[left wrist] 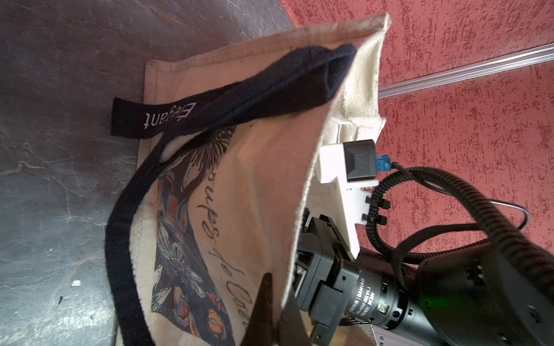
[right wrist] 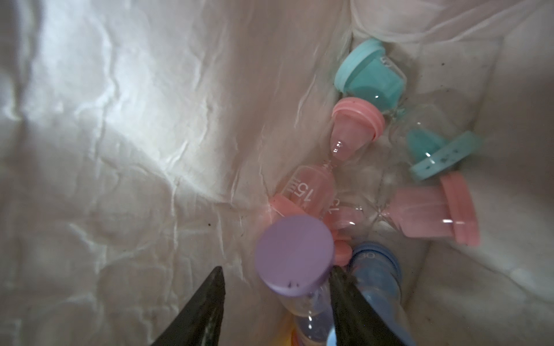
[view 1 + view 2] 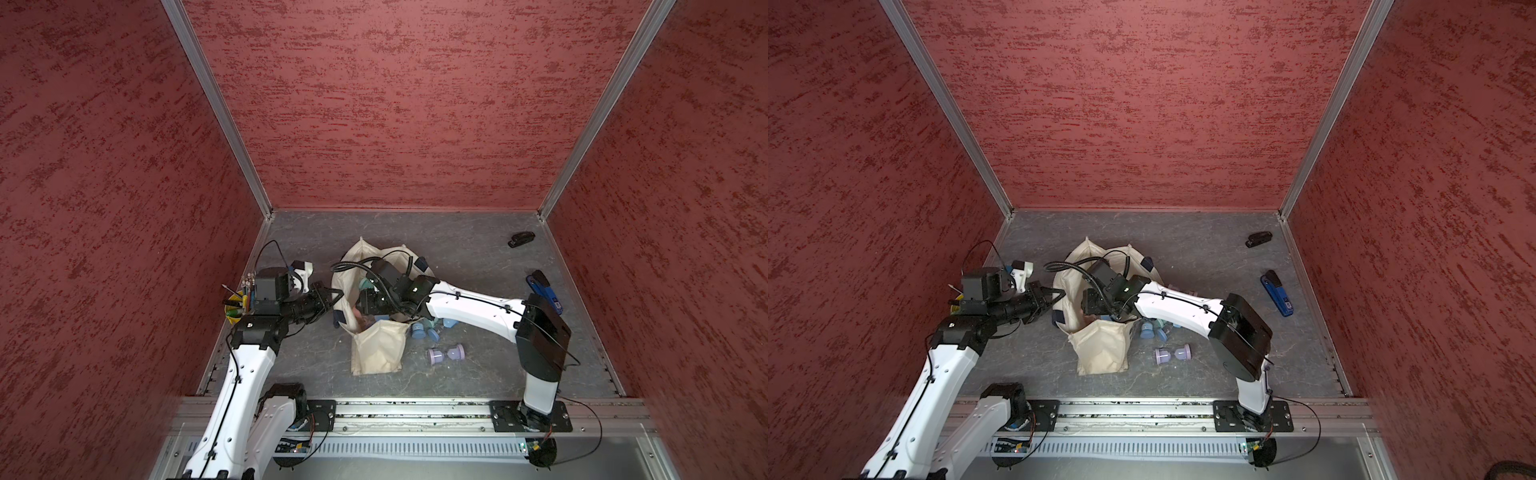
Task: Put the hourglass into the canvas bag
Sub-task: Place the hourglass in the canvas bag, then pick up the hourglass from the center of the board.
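The left gripper (image 1: 275, 311) is clamped tight on the rim of the bag (image 1: 263, 185), just beside the dark strap (image 1: 126, 239). Inside the bag the right gripper (image 2: 275, 269) stands part open, its jaws wider than the purple hourglass (image 2: 295, 254) between them, with one finger (image 2: 207, 308) clear of it, so nothing is gripped. That hourglass sits in the bag with pink hourglasses (image 2: 353, 125), a teal hourglass (image 2: 371, 78) and a blue hourglass (image 2: 377, 278), while a loose hourglass (image 3: 445, 355) lies on the table (image 3: 478, 257) near the bag

Black stapler (image 3: 521, 240) far right, blue stapler (image 3: 545, 292) nearer, yellow pen cup (image 3: 231, 319) at left
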Controlling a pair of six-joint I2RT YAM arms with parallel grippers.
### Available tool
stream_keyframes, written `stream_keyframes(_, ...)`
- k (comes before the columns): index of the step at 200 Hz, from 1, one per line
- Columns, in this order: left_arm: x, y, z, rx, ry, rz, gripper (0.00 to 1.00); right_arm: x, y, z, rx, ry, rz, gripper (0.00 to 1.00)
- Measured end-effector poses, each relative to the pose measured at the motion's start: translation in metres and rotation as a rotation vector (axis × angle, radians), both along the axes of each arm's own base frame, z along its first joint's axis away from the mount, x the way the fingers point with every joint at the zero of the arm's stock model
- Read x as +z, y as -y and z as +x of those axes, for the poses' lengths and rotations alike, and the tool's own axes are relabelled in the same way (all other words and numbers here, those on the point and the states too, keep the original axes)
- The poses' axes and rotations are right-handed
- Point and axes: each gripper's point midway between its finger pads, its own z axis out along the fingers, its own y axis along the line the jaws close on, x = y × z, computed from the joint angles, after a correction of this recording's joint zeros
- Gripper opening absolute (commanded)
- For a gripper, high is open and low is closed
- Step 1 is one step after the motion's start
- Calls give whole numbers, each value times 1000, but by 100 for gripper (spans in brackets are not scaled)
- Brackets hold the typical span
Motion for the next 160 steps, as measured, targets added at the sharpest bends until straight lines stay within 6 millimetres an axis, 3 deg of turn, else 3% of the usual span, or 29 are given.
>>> stream_keyframes(51,0,0,0,0,0,0,0,32,2,12,-26,99,3,62)
stream_keyframes(85,0,0,0,0,0,0,0,82,30,20,-111,223,4,62)
stream_keyframes(112,0,0,0,1,0,0,0,130,72,31,-240,324,18,63)
stream_keyframes(126,0,0,0,1,0,0,0,145,99,35,-311,351,33,63)
stream_keyframes(141,0,0,0,2,-1,-1,0,147,134,42,-394,355,32,63)
stream_keyframes(160,0,0,0,2,-2,-1,0,134,183,50,-516,327,1,63)
